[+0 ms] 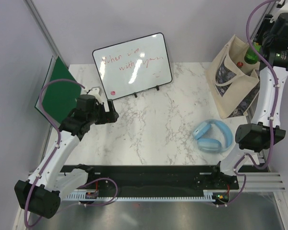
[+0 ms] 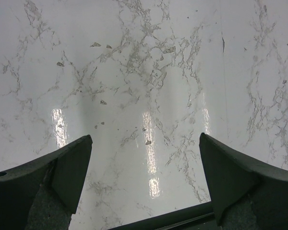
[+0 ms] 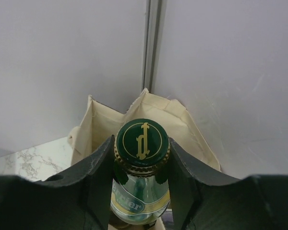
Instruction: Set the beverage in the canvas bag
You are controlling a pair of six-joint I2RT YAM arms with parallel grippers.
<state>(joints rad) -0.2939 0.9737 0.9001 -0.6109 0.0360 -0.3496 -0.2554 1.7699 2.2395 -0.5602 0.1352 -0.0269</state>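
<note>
Over the bag mouth, far right corner: the right tool [image 3: 142, 152] is clamping the neck of the green glass bottle [image 3: 140, 197] just under its cap [image 3: 142, 140], one finger on each side, jaws narrow and touching the glass.
Bottle attitude: it is hanging upright between the fingers, cap toward the wrist camera.
Bottle versus bag: it is sitting above the open top of the canvas bag [image 1: 230, 81]. In the wrist view the cream cloth [image 3: 180, 120] is showing behind and below it. How deep its base is reaching cannot be told.
Bag position: it is standing at the far right of the worktop [image 1: 149, 136], near the wall, with its dark printed panel facing left.
Bag contents: a red-topped item [image 1: 239, 63] is showing inside.
Cap marking: a gold ring and a gold emblem like a letter "d" are showing on dark green.
Bottle label: the yellow-edged label is showing letters ending in "ker".
Left tool [image 2: 145, 138]: it is hovering wide open over bare marble, holding nothing, well apart from the bag.
Whiteboard [image 1: 132, 64]: red handwriting is running in two lines, reading "When" and "with"; the rest is illegible.
Headphones [image 1: 212, 136]: the light blue pair is lying near the bag.
</note>
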